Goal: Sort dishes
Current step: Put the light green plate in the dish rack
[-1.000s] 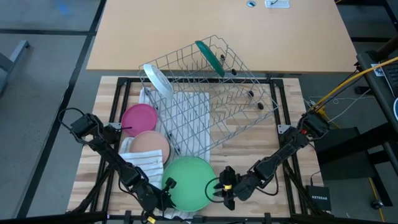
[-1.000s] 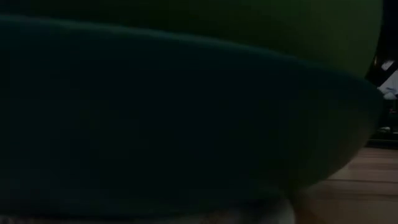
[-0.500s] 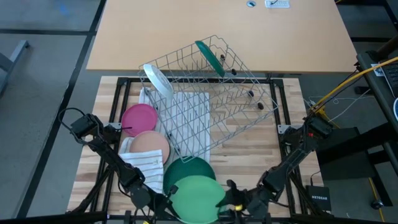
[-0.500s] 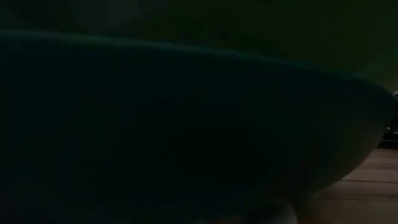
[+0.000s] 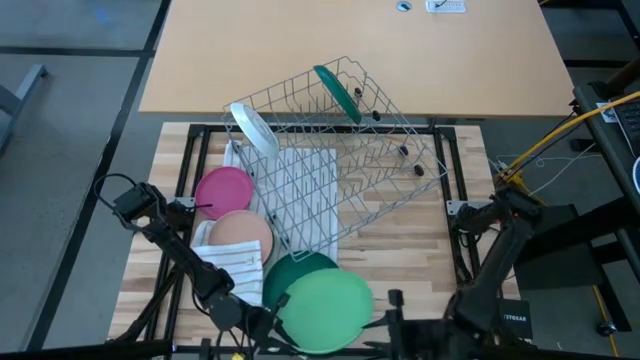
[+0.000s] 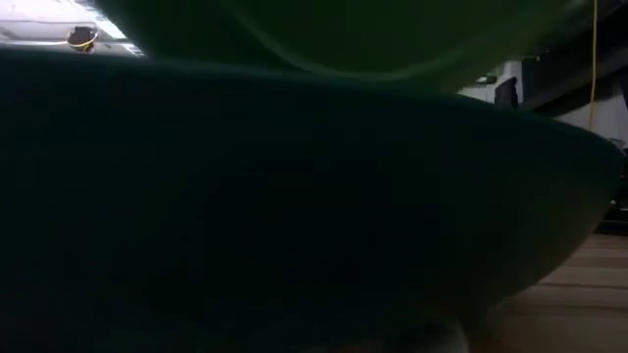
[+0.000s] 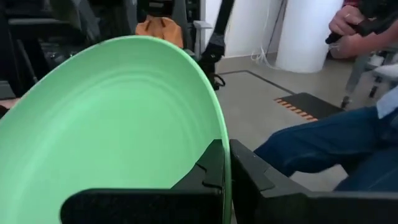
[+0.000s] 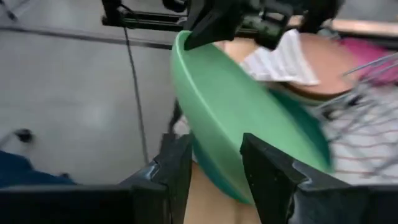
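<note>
A light green plate (image 5: 328, 308) is in the air near the table's near edge, between my two grippers. My left gripper (image 5: 265, 322) is shut on its left rim. My right gripper (image 5: 388, 305) is open near its right rim. Under it a dark green bowl (image 5: 296, 268) rests on its base on the striped cloth. In the low view the bowl (image 6: 294, 196) fills the picture, with the plate (image 6: 392, 34) above it. A magenta plate (image 5: 225, 188) and a peach plate (image 5: 240, 235) lie flat at the left. My left gripper pinches the plate's rim (image 7: 221, 146) between its two fingers, one on each face, coming from the table's left. The plate is lifted clear of the bowl. My right gripper is open near the opposite rim (image 8: 214, 146), coming from the table's right.
A wire rack (image 5: 340, 160) stands tilted at the table's middle and far side. A dark green plate (image 5: 338, 92) stands in it and a pale plate (image 5: 255, 128) leans at its left corner. A white striped cloth (image 5: 305, 195) lies under it. A person (image 7: 323, 146) sits beyond the near edge.
The light green plate has been lifted off the dark green bowl and has gone toward the table's near edge and right, uncovering the bowl. My right gripper has drawn back toward the near edge with it. My left gripper has followed to the right.
</note>
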Tool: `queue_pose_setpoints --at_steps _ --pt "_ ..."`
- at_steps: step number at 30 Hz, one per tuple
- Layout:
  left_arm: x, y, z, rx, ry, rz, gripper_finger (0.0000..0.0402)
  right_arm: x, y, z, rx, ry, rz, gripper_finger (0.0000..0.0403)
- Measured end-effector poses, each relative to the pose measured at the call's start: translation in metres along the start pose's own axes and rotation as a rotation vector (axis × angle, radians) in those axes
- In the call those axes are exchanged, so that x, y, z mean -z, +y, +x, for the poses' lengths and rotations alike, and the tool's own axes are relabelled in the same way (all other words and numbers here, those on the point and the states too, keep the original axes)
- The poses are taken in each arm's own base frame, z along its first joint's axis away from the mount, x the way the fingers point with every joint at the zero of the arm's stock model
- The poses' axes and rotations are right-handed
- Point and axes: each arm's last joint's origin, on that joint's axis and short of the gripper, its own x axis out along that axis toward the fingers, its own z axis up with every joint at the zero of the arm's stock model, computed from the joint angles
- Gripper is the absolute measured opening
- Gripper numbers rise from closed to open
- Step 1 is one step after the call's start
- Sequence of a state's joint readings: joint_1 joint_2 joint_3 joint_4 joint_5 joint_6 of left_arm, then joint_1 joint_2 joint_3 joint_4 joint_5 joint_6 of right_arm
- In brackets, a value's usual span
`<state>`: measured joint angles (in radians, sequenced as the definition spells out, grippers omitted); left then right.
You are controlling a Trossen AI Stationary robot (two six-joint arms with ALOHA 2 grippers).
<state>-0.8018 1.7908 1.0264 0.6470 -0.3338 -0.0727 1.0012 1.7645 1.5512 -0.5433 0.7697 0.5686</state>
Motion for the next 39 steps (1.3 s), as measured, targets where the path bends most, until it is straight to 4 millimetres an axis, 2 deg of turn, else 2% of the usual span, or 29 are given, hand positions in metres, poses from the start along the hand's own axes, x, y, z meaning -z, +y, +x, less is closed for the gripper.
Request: queue_pose_setpoints --at_steps 9,17,23,26,31,35,39 --pt "-0.021 0.003 0.007 -0.031 -0.063 -0.025 0.0000 -0.038 -0.022 -0.043 0.224 0.024 -0.180 0.0145" --pt "-0.063 0.029 0.021 -0.173 -0.182 -0.073 0.0000 -0.067 -0.065 -0.092 0.358 0.033 -0.306 0.0145" --pt "-0.096 0.070 0.029 -0.375 -0.283 -0.131 0.0000 -0.077 -0.106 -0.131 0.418 0.017 -0.352 0.0145" --pt "-0.107 0.094 0.030 -0.490 -0.327 -0.177 0.0000 -0.082 -0.124 -0.150 0.408 -0.017 -0.313 0.0145" --pt "-0.125 0.144 0.018 -0.674 -0.406 -0.252 0.0000 -0.082 -0.158 -0.178 0.411 -0.072 -0.270 0.0145" --pt "-0.145 0.187 -0.005 -0.825 -0.519 -0.345 0.0000 -0.066 -0.186 -0.191 0.460 -0.115 -0.260 0.0145" --pt "-0.162 0.222 -0.030 -0.935 -0.629 -0.423 0.0000 -0.035 -0.215 -0.198 0.512 -0.156 -0.227 0.0145"
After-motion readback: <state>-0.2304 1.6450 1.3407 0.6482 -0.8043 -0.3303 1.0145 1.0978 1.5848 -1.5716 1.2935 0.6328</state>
